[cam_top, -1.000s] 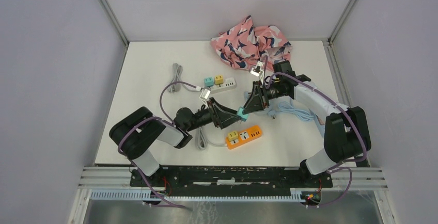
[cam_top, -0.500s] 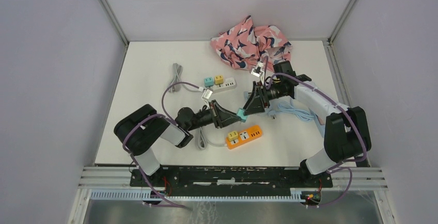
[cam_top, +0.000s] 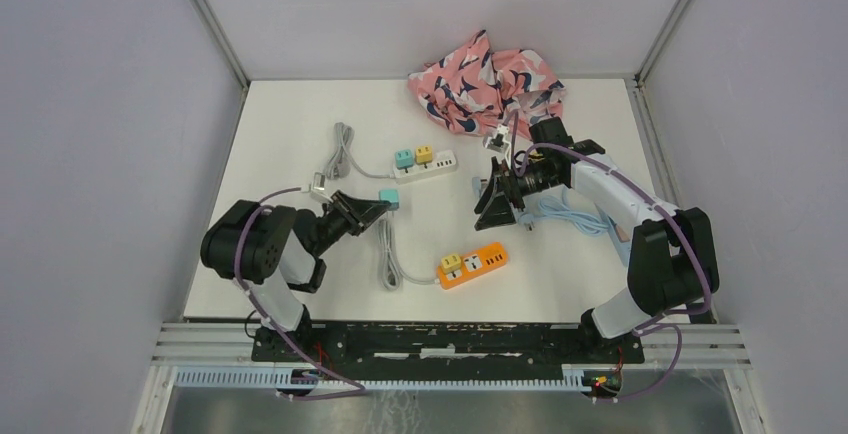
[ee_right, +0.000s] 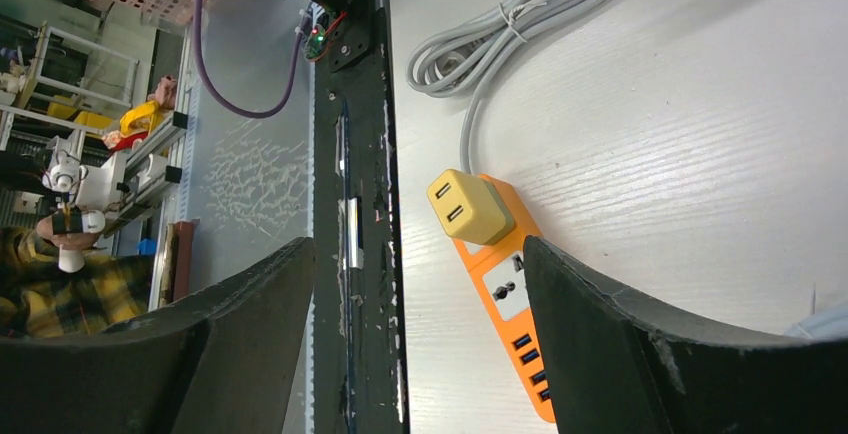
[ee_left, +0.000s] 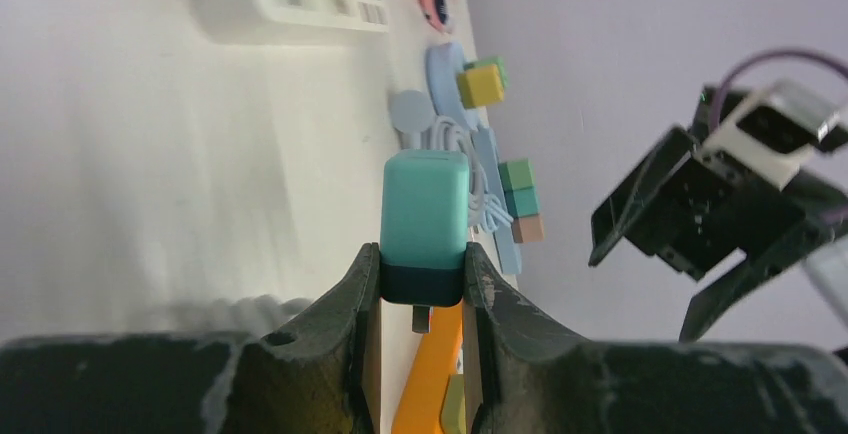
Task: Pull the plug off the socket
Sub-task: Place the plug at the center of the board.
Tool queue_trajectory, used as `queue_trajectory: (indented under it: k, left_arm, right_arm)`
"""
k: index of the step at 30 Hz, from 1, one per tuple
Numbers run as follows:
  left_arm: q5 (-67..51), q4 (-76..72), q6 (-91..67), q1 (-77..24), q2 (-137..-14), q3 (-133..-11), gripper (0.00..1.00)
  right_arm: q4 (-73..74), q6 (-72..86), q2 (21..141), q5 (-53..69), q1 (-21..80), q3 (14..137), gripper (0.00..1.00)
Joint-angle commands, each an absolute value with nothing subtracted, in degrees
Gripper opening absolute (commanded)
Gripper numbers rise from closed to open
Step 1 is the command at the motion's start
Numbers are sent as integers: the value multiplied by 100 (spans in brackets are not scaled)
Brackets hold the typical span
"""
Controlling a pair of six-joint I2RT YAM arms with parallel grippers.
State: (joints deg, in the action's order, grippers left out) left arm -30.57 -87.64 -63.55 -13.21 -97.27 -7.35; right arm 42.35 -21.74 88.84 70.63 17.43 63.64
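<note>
Left fingers [ee_left: 345, 319] clamp the teal plug [ee_left: 425, 216] over open table [cam_top: 290, 124], well clear of its edges, long axis in line with them, pointing toward the right arm. Right fingers [ee_right: 600, 344] spread wide, empty.

Yellow plug [ee_right: 470, 206] in orange power strip [ee_right: 516, 306], coiled grey cable [ee_right: 516, 16]
</note>
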Motion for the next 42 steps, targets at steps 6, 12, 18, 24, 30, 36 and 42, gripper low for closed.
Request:
queue_trajectory:
  k: [6,12,18,24,30,36,42]
  left_arm:
    - [-3908,-9920,-7520,253,-10852,-685,3]
    - [-3254,-9708,-7502,580,-10862,-475,3]
    - [-2867,-8096,-7404,612,-10648,-731,4]
    - [-1974,-4854,-6620,650,-9317,-1339,11]
    - [-1294,-3023,-6452,650,-8687,-1881,43]
    - [-1447,-1866,-6195,656,-8917,-2569,87]
    - [-1009,-1006,-6114,655,-8381,-2604,96]
  right_arm:
    - [4310,-2416,8716,7000,1699,6578,82]
    - [4317,-2432,8752,6992,1694,6589,82]
    - [4335,-2459,8744,6994,1689,6589,82]
    - [4369,-2491,8738,6996,1687,6597,82]
    - [4443,-2557,8714,7003,1687,6621,82]
    - [4482,-2609,8636,7008,1671,6635,82]
    - [4547,-2673,8592,7009,1668,6653,82]
